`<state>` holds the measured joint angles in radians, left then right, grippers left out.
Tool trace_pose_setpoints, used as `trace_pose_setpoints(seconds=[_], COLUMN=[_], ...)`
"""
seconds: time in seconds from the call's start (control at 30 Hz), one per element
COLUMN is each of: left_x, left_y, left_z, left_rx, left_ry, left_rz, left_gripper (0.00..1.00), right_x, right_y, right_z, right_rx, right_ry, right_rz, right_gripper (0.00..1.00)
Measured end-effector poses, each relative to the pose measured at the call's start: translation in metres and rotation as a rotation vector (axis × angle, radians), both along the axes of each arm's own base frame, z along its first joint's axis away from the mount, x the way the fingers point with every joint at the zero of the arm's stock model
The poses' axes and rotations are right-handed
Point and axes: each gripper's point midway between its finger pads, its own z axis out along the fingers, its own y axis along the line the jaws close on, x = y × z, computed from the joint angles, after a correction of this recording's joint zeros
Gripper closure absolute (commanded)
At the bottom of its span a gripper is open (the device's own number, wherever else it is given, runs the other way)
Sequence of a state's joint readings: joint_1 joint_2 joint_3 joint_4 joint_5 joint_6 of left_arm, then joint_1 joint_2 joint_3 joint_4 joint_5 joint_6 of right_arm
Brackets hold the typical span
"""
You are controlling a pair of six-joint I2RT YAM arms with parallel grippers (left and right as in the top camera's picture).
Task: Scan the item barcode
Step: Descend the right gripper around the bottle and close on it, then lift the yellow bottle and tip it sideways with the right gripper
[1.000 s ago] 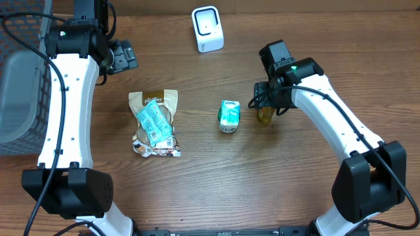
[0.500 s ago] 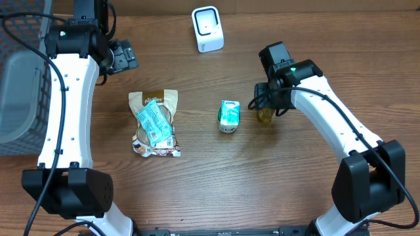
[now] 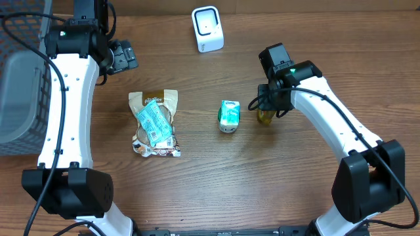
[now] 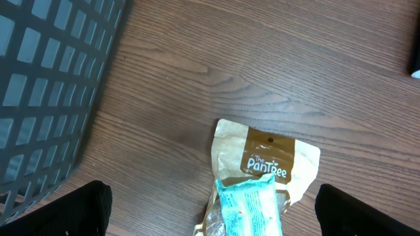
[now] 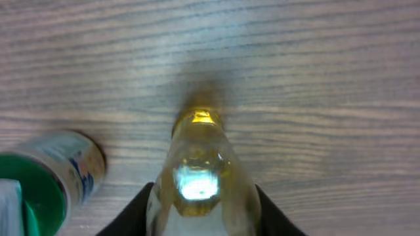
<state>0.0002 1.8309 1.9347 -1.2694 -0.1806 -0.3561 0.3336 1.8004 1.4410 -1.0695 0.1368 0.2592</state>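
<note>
A small yellow glass bottle (image 3: 265, 117) stands on the wooden table right of centre. My right gripper (image 3: 268, 107) is down over it. In the right wrist view the bottle (image 5: 200, 172) fills the gap, and both black fingers (image 5: 134, 213) press against its sides, so the right gripper is shut on the bottle. The white barcode scanner (image 3: 207, 29) stands at the back of the table. My left gripper (image 3: 125, 56) hangs at the back left, open, with nothing held. In the left wrist view the left gripper (image 4: 216, 213) is above a brown snack bag (image 4: 269, 157).
A green and white can (image 3: 229, 117) stands just left of the bottle and shows in the right wrist view (image 5: 46, 177). A teal packet (image 3: 154, 123) lies on the brown bag. A dark mesh basket (image 3: 20, 78) is at the left edge.
The right gripper's fingers have closed in onto the yellow bottle. The bottle, the other items and the left arm have stayed where they were.
</note>
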Motion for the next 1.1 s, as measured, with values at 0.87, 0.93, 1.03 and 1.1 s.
trace_pose_setpoints(seconds=[0.87,0.93,1.03,1.1], left_x=[0.0,0.0,0.0,0.0], left_y=[0.0,0.0,0.0,0.0], left_z=[0.0,0.0,0.0,0.0], left_rx=[0.0,0.0,0.0,0.0], left_ry=[0.0,0.0,0.0,0.0], left_rz=[0.0,0.0,0.0,0.0], left_gripper=[0.0,0.0,0.01,0.0], right_x=[-0.042,-0.046,-0.051,-0.054], right_y=[0.031,0.039,0.045,0.048], right_z=[0.197,0.202,0.207,0.209], right_rx=[0.763,0.815,0.861,0.885], right_ry=[-0.202,-0.185,-0.169,-0.156], right_rz=[0.019,0.045,0.07,0.079], right_gripper=[0.91,0.91,0.91,0.91])
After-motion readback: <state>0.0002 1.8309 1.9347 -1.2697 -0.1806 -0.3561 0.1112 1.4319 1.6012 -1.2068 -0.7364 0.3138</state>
